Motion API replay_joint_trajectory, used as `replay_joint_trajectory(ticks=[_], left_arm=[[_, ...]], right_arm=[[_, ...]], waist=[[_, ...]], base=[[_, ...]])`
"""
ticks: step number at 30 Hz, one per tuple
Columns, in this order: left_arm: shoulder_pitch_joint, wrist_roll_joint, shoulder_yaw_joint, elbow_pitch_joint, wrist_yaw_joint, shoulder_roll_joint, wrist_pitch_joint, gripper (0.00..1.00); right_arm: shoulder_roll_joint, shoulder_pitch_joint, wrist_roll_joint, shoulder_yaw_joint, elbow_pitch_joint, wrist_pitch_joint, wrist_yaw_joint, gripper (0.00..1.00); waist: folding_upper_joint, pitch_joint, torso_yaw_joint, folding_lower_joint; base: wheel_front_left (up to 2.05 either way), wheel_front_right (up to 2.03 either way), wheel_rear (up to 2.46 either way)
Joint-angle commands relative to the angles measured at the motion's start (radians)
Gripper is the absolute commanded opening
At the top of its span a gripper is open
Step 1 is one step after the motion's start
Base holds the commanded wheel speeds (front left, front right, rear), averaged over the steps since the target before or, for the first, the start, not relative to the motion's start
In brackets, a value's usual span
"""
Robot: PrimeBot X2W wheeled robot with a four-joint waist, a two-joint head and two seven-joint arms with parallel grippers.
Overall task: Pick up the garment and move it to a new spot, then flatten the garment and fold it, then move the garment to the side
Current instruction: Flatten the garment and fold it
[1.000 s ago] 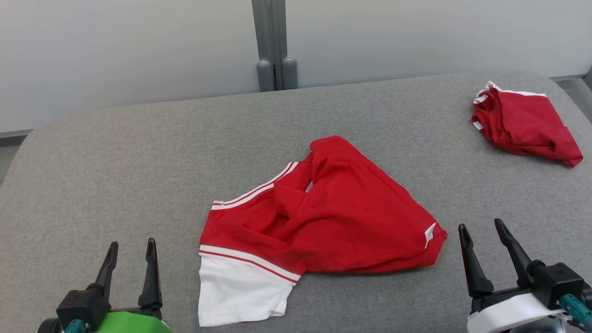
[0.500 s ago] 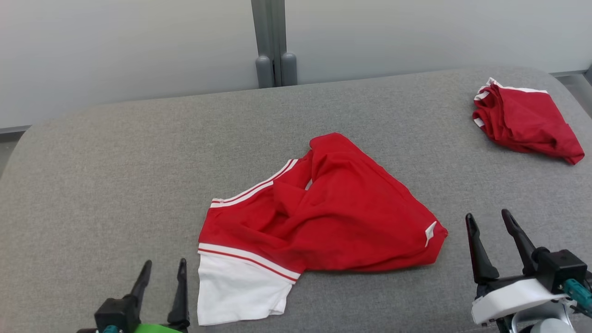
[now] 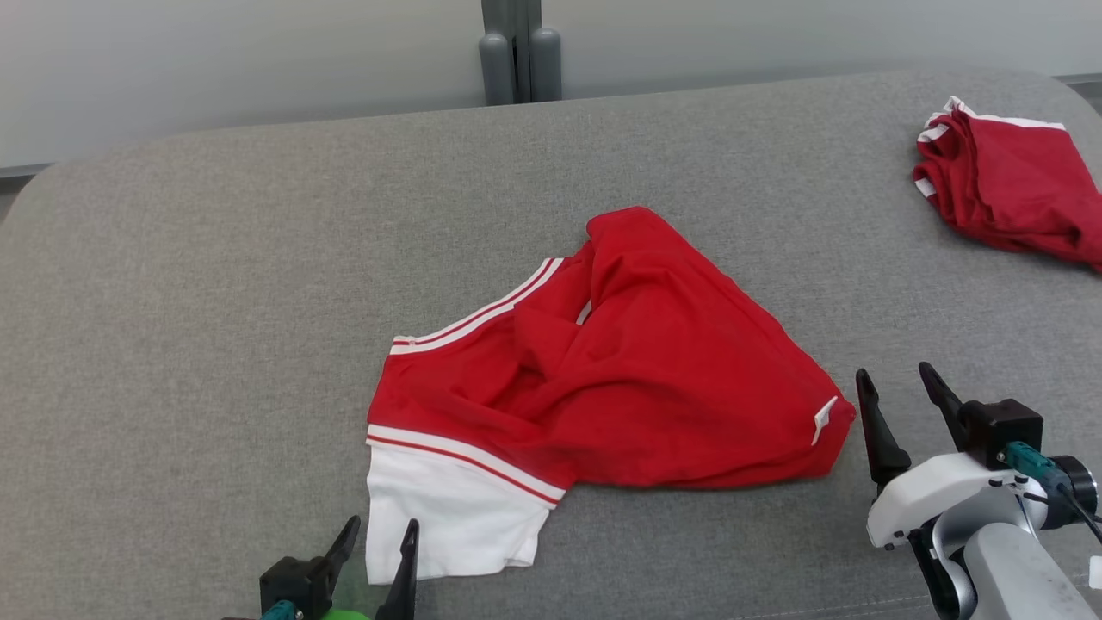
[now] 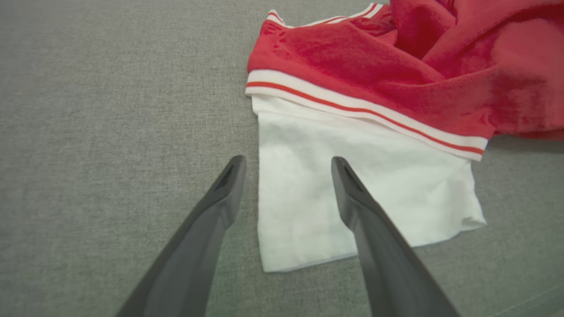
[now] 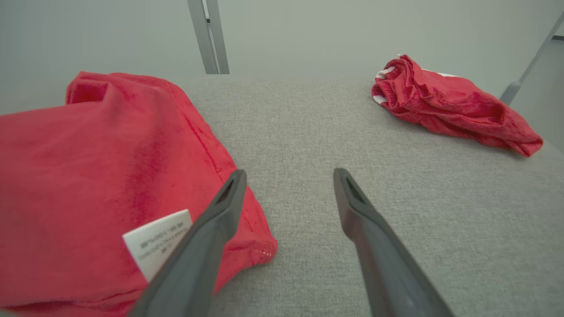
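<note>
Your crumpled red knit garment [image 3: 654,370], grey woven worktop [image 3: 215,301]; L gripper [image 3: 382,527], R gripper [image 3: 894,372] fingers apart, empty; R wrist view: printed label [image 5: 150,244].

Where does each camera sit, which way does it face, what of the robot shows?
Head view: on the head, facing forward and down at the garment on the grey surface; left pincer and right pincer show, open.
Left wrist view: on the left wrist, facing down along its fingers at the garment's white part.
Right wrist view: on the right wrist, facing low across the surface; its fingers by the label, second red garment beyond.
Shared: all show the garment; head and right wrist also the second.
</note>
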Motion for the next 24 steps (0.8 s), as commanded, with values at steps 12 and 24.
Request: replay_joint_trajectory(ticks=[12, 24], left_arm=[[-0.013, -0.049, -0.128, 0.053, 0.0, 0.002, 0.002, 1.0], [-0.069, -0.136, -0.161, 0.086, 0.0, -0.013, 0.003, 0.0]], right_arm=[[0.024, -0.102, 0.056, 0.074, 0.249, -0.003, -0.001, 1.0], [0.034, -0.124, 0.133, 0.122, 0.274, -0.001, -0.001, 0.0]], waist=[[0.0, 0.062, 0.033, 0.0], [0.0, 0.064, 0.023, 0.0]], base=[[0.0, 0.0, 0.0], [0.0, 0.0, 0.0]])
